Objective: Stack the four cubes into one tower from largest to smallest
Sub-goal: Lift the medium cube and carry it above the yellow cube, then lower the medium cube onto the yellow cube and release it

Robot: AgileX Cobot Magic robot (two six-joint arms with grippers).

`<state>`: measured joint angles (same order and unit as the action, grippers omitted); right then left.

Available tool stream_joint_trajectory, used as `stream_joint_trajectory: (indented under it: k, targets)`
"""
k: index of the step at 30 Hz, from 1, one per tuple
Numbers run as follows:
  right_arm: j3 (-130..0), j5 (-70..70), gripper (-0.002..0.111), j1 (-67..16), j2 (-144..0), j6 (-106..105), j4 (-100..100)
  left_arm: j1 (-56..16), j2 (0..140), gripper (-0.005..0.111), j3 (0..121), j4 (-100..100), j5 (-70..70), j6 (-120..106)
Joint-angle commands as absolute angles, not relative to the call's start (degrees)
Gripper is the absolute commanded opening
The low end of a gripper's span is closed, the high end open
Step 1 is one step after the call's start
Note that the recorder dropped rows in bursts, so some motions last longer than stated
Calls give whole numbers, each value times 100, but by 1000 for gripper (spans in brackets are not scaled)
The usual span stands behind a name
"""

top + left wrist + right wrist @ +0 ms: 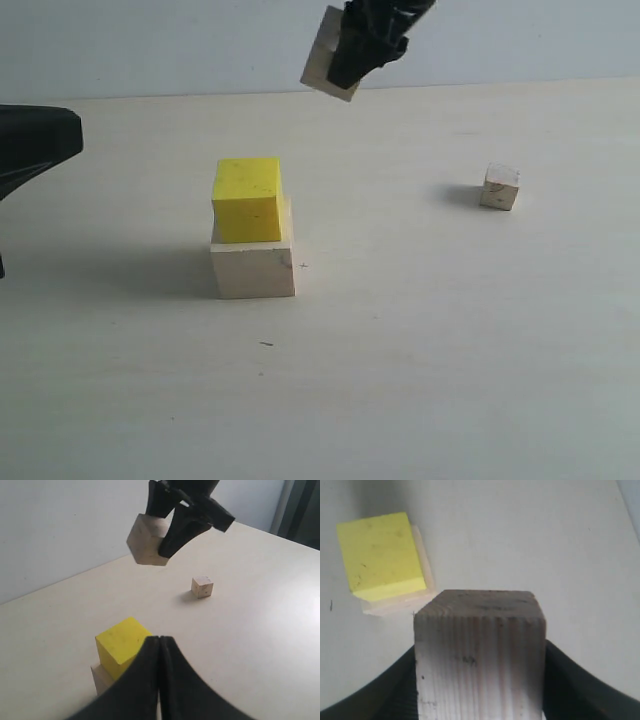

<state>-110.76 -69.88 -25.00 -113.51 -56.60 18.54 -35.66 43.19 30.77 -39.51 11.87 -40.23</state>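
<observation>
The pale table [420, 380] fills most of every view, with a plain wall behind it.

The left gripper [159, 642] sits high at the left edge of the exterior view. Its two black fingers are pressed together with nothing between them, and it points toward the stack.

The right gripper [352, 60] hangs high over the table, to the right of the stack in the exterior view. Its jaws stand wide and clamp the medium cube by opposite faces.

The large cube [254, 270] rests on the table left of centre.

The yellow cube [247, 198] sits on top of it, turned a little and set off centre, so a strip of pale wood shows along two of its edges.

The medium cube [322, 62] is in the air in the right gripper, tilted, with grain lines running down the face seen in the right wrist view. It is well clear of the yellow cube.

The small cube [499, 187] stands alone on the table at the right, well apart from the stack, with a few dark marks on its face.
</observation>
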Motion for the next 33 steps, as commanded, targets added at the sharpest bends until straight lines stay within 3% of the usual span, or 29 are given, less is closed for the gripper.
stream_joint_trajectory:
  k: [1, 16, 33]
  targets:
    - [-11450, -6996, 0, -2876, -11687, -5746, 1830, -3596, 4266, 0, 3072, -3935, 1215, -4018]
    - [-11528, -6996, 0, -3804, -12026, -5720, 1143, -3596, 4266, 0, 3072, -3935, 1484, -4018]
    - [-11528, -6996, 0, -3868, -12026, -5088, 1006, -3596, 4266, 0, 3072, -3935, 1484, -4018]
